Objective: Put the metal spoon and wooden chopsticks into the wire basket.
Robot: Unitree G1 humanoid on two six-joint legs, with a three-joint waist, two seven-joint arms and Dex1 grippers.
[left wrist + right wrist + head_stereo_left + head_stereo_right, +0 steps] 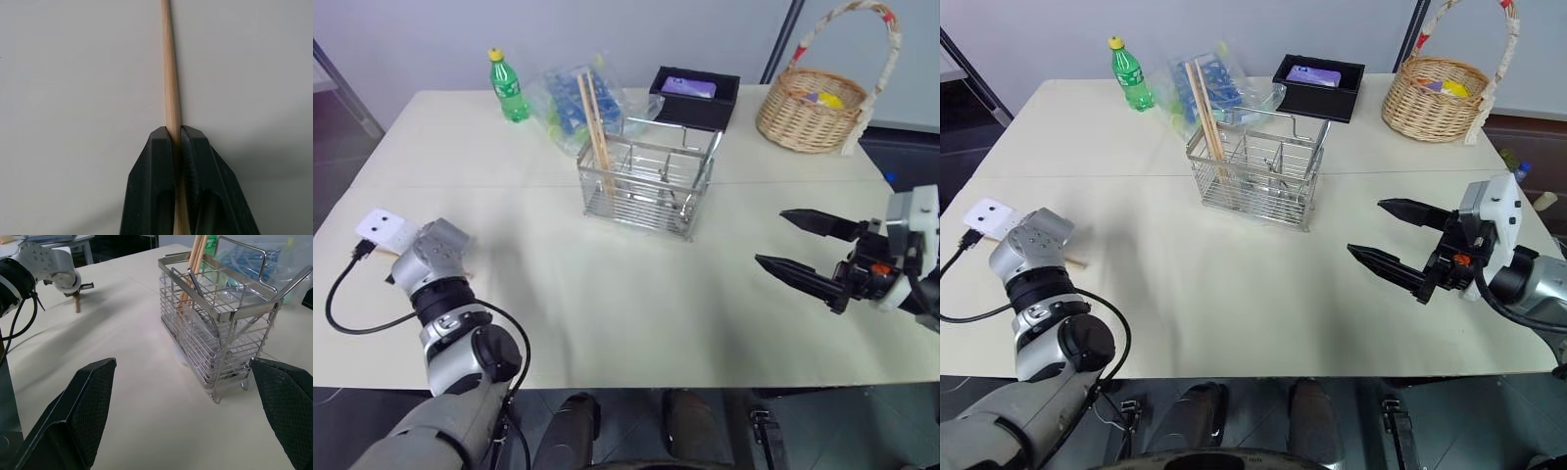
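Left gripper (176,134) — my two black fingers clamped on one light-tan wooden chopstick (169,73), lying flat on the cream table (607,313), long axis running straight ahead of the fingertips. Right gripper (785,238) hangs spread wide — near the silver wire basket (651,186), where more chopsticks stand tilted.

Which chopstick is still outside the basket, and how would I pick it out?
Start at the wire basket mid-table, then look to the table's near left corner by the left arm's white wrist camera housing. The chopstick lies flat there, pinched in the left claw, while the others stand upright in the basket.
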